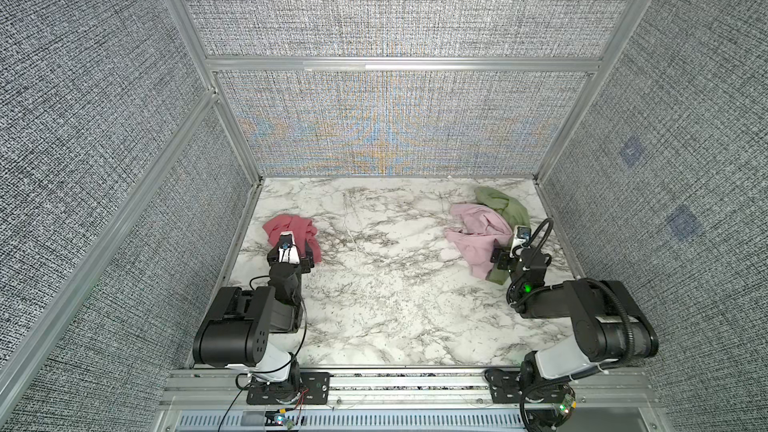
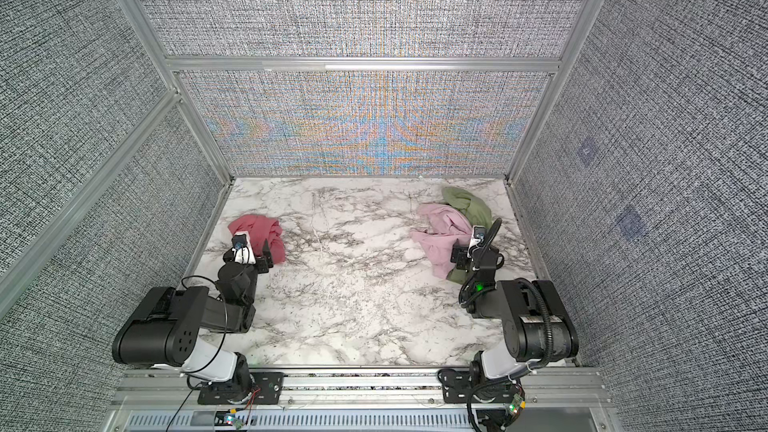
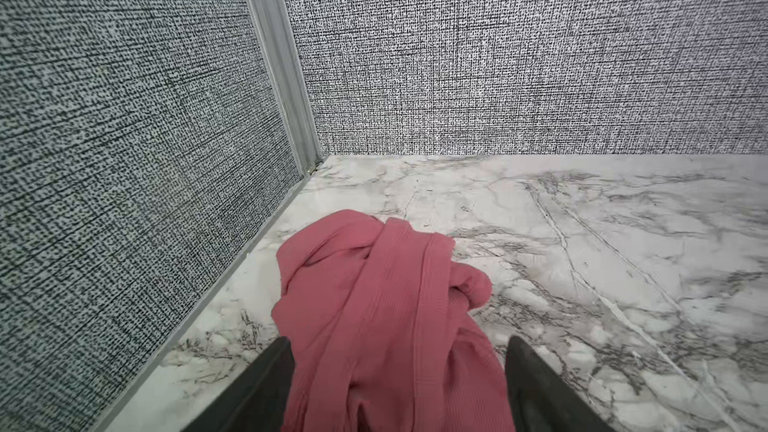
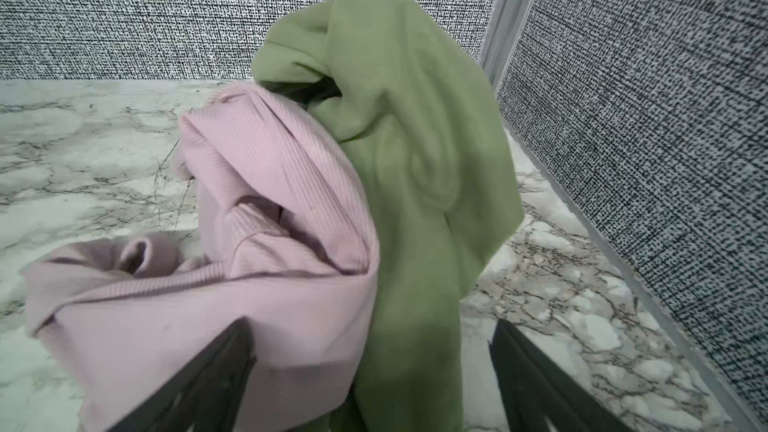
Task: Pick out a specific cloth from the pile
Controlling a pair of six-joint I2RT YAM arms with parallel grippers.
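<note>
The rose-red cloth [image 1: 291,227] [image 2: 257,227] lies crumpled on its own at the left of the marble table, apart from the pile. My left gripper [image 3: 399,338] is open over its near end. The fabric [image 3: 374,305] lies loose between the two spread dark fingers [image 3: 266,371]. At the back right lies the pile [image 1: 484,226]: a pale pink cloth [image 1: 473,238] [image 4: 270,184] against an olive green cloth [image 1: 503,205] [image 4: 415,126]. My right gripper [image 4: 372,322] is open at the pile's near edge, with both fabrics between its wide jaws.
Grey woven walls with aluminium posts [image 1: 232,126] close in the marble table [image 1: 395,284] on three sides. The left wall [image 3: 124,201] runs close beside the rose-red cloth. The right wall [image 4: 644,160] runs close beside the pile. Both arm bases stand at the front edge.
</note>
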